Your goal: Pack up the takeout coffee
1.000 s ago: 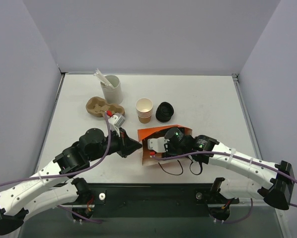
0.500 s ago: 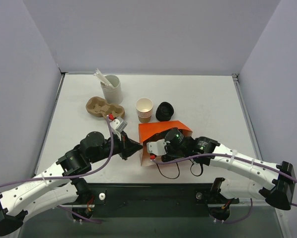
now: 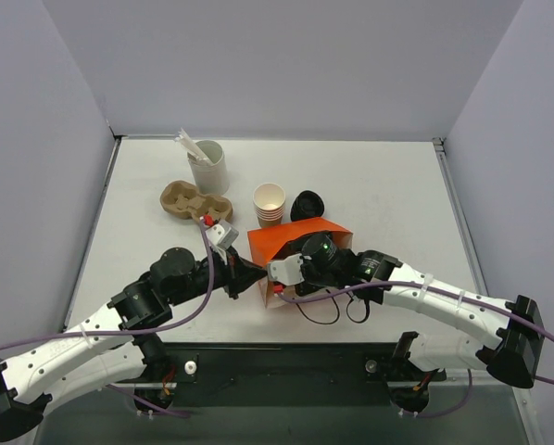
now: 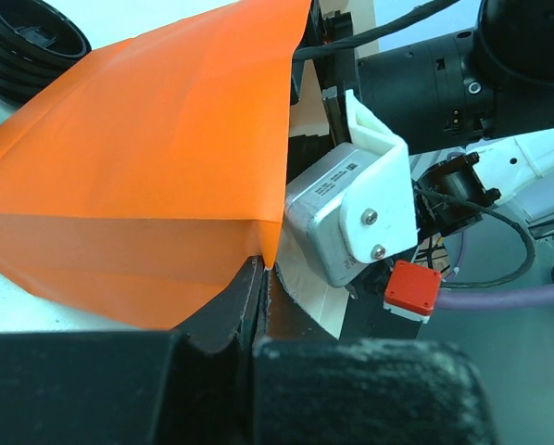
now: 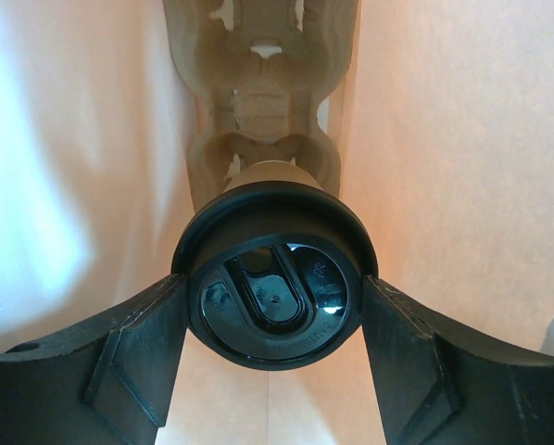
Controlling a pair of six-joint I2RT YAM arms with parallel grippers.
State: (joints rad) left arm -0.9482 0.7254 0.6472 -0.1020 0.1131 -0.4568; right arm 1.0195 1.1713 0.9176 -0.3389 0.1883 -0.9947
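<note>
White tabletop (image 3: 379, 195) carries the orange bag (image 3: 300, 239). Our left gripper (image 4: 261, 271) pinches its edge so the mouth gapes, and our right gripper (image 5: 272, 298) clamps the takeout coffee (image 5: 272, 278) inside, above a pulp carrier (image 5: 258, 120).

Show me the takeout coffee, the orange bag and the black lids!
takeout coffee (image 5: 272, 297): right wrist view, middle of its black lid.
orange bag (image 4: 147, 158): left wrist view, its flat side.
black lids (image 3: 307, 205): top external view, topmost lid.

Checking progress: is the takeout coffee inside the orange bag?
Yes, right wrist view shows the takeout coffee between the orange bag's walls, above a cup carrier.
</note>
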